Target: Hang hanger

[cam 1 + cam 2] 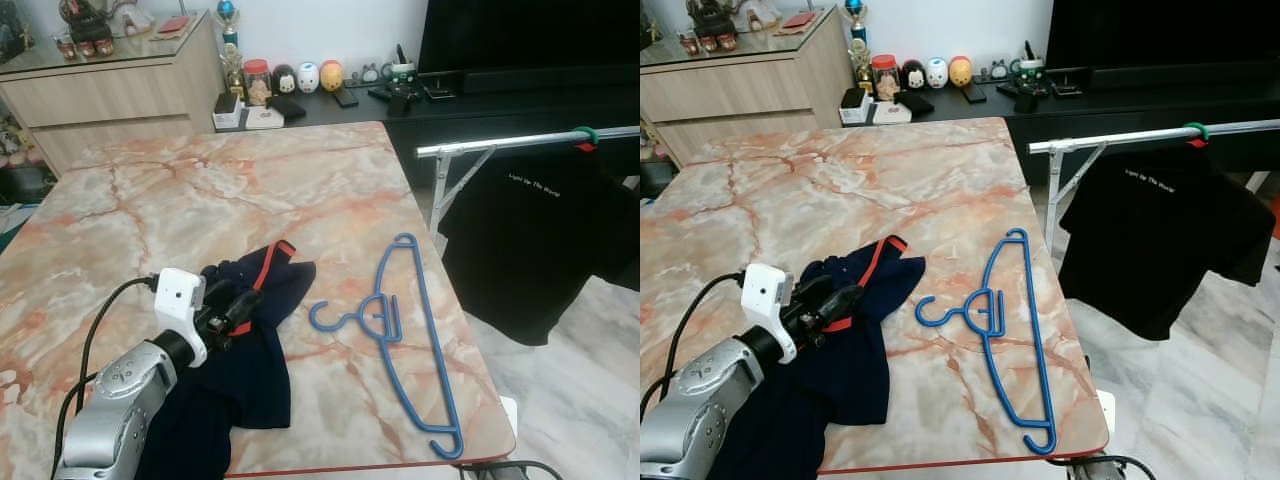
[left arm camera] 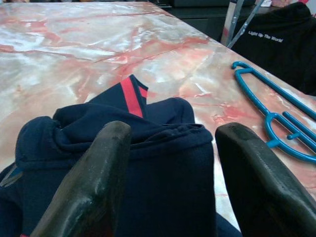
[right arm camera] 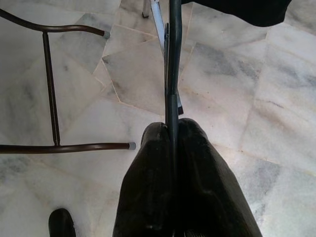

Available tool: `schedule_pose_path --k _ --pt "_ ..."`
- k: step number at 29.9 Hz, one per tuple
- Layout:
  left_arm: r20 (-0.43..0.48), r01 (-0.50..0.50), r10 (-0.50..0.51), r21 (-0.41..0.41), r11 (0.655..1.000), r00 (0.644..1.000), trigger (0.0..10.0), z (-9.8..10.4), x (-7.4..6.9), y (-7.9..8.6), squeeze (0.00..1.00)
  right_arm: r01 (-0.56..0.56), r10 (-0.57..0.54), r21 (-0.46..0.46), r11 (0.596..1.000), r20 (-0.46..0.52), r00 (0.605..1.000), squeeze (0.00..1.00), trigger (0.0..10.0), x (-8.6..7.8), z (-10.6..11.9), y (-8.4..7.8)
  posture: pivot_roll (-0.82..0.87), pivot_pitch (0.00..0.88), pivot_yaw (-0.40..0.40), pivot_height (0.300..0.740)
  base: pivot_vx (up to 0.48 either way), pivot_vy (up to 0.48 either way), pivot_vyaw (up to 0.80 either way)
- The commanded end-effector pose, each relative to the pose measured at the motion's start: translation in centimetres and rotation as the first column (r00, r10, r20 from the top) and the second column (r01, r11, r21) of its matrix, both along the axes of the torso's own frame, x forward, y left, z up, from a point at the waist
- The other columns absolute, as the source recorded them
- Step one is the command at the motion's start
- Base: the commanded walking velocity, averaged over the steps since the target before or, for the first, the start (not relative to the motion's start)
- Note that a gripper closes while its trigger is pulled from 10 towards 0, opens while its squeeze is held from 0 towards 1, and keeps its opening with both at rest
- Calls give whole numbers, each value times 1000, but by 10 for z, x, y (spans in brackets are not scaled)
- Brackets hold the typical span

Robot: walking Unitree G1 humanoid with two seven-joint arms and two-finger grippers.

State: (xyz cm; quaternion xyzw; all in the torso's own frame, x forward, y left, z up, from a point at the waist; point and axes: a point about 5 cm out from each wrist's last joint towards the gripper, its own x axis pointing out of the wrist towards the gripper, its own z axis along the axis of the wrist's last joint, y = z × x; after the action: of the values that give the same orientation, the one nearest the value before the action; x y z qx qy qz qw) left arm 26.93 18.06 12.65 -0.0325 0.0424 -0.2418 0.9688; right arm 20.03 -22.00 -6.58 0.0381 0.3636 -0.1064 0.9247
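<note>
The left tool (image 1: 228, 312) is reaching out over the marble desk (image 1: 200, 190), its two black fingers (image 2: 94, 182) spread wide apart. Between and just under them is lying a dark navy garment (image 1: 250, 350) with a red stripe; in the left wrist view the fingers are straddling its bunched top edge, and whether they are touching the cloth cannot be told. They are not clamping it.

The blue hanger (image 1: 415, 340) is lying flat on the desk just beside the navy garment, on the side toward the desk's right edge, apart from the cloth and from the left tool. Its long bar is running from the near right corner of the desk away toward the far end, slanting slightly back toward the garment as it goes. Its hook is pointing sideways toward the garment, its open curl ending close to the cloth's edge.

Beyond the hanger, off the desk's right edge, a metal clothes rail (image 1: 520, 142) is standing with a black T-shirt (image 1: 540, 240) hanging from it on a green hanger hook (image 1: 586, 135).

The right tool (image 3: 173, 148) is hanging low over a pale tiled floor (image 3: 247, 108), its fingers drawn close on either side of a thin dark upright rod (image 3: 174, 59); whether it is pinching that rod cannot be told.
</note>
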Motion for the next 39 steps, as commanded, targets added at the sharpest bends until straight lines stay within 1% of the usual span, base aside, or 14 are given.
schedule_pose_path --k 1,2,4,5,8,13,15,18,19,20,24,25,29,39 --pt "43 -65 65 0 998 997 10000 7 1 10 1000 -7 7 5 1000 7 1000 0 10000 1 0 3 81 0 53 740 0 0 0" --pt "43 -65 65 0 998 997 10000 7 1 10 1000 -7 7 5 1000 7 1000 0 10000 1 0 3 81 0 53 740 0 0 0" --pt "108 -150 154 -46 988 982 10000 20 7 16 1000 -6 5 3 1000 8 1000 0 10000 1 0 3 81 0 51 740 0 0 0" --pt "108 -150 154 -46 988 982 10000 20 7 16 1000 -6 5 3 1000 8 1000 0 10000 1 0 3 81 0 51 740 0 0 0" --pt "163 -193 211 -117 974 964 10000 33 10 18 1000 -4 4 0 1000 7 1000 0 10000 1 0 2 81 0 50 740 0 0 0" --pt "163 -177 197 -128 976 967 10000 34 10 17 1000 -5 5 -1 1000 6 1000 0 10000 1 0 2 81 0 48 740 0 0 0" --pt "145 -126 141 -111 986 979 10000 31 6 11 1000 -5 5 -2 1000 6 1000 0 10000 1 0 2 82 0 47 740 0 0 0" --pt "139 -123 136 -103 987 981 10000 29 6 10 1000 -6 6 -3 1000 6 1000 0 10000 1 1 2 82 0 47 740 0 0 0" --pt "138 -142 154 -91 986 978 10000 26 7 10 647 -7 7 -3 1000 6 1000 0 10000 2 1 2 80 0 46 740 0 0 0" --pt "142 -199 212 -98 975 967 10000 23 10 9 0 -9 9 -3 1000 7 1000 0 10000 2 1 2 78 0 45 740 0 0 0" --pt "147 -262 279 -123 957 949 10000 19 14 5 0 -8 8 -3 1000 8 1000 0 10000 2 1 2 73 0 44 740 0 0 0" --pt "145 -268 288 -143 953 946 10000 17 15 -1 0 -6 6 -4 1000 8 1000 0 10000 2 1 2 73 0 44 740 0 0 0" --pt "139 -233 256 -162 959 957 10000 15 16 -17 0 -2 2 -6 1000 8 1000 0 10000 2 1 1 68 0 45 740 0 0 0" --pt "152 -261 288 -174 949 946 10000 16 21 -17 0 -4 4 -6 1000 6 1000 0 10000 2 1 1 68 0 47 740 -49 0 0"
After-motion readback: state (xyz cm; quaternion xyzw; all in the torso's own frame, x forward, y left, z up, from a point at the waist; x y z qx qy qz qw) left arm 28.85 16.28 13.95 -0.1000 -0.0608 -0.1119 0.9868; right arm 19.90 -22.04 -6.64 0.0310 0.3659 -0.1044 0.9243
